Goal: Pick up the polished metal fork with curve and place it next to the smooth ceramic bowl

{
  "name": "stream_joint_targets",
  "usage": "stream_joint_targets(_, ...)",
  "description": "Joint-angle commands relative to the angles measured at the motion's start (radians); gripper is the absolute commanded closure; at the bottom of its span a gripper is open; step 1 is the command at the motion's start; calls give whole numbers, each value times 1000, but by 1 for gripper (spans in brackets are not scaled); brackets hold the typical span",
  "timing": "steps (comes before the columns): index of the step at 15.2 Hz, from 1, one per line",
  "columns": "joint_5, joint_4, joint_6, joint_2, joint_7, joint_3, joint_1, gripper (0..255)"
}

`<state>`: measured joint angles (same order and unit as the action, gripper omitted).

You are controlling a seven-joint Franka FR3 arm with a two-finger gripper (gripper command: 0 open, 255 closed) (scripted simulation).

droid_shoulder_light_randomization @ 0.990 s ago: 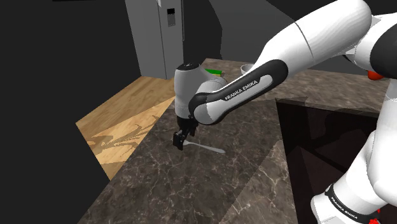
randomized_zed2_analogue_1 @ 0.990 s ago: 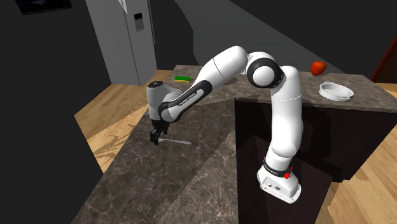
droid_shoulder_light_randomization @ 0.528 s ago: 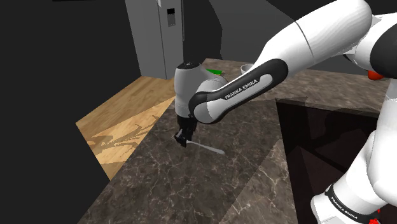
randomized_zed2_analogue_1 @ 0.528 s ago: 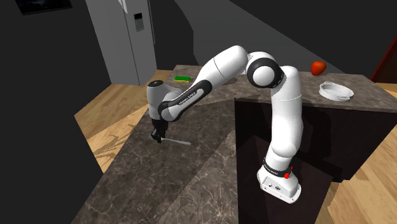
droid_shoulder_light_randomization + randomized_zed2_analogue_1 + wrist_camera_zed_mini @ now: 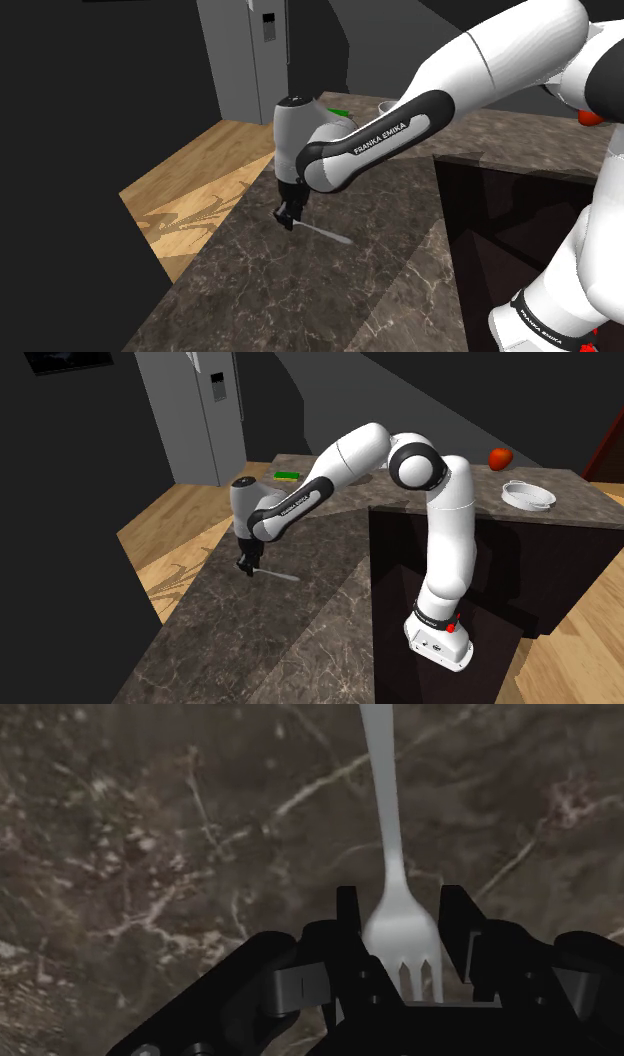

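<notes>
Desk [image 5: 300, 290] of dark veined marble carries everything. White arm [image 5: 480, 70] bends down over it. Pale bowl [image 5: 527, 494] sits well apart, at the second exterior view's right. Black claw [image 5: 287, 218] pinches the tined end of the grey fork [image 5: 388, 834], which lies on the desk.

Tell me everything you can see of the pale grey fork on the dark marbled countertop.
The pale grey fork is plain and smooth with a dull sheen. It has a long slim handle that widens into a rounded head with short tines. It appears to lie on the dark marbled countertop, near that counter's edge. Its tines point towards the black gripper and its handle points away. The gripper's fingers clasp the head from both sides.
</notes>
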<state>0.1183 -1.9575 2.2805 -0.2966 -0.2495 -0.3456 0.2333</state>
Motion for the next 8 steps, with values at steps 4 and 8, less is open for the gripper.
stream_joint_targets(4,-18,20,-54,35,11,-7,-5,255)
stream_joint_targets(8,-30,44,-101,60,19,-11,-8,255)
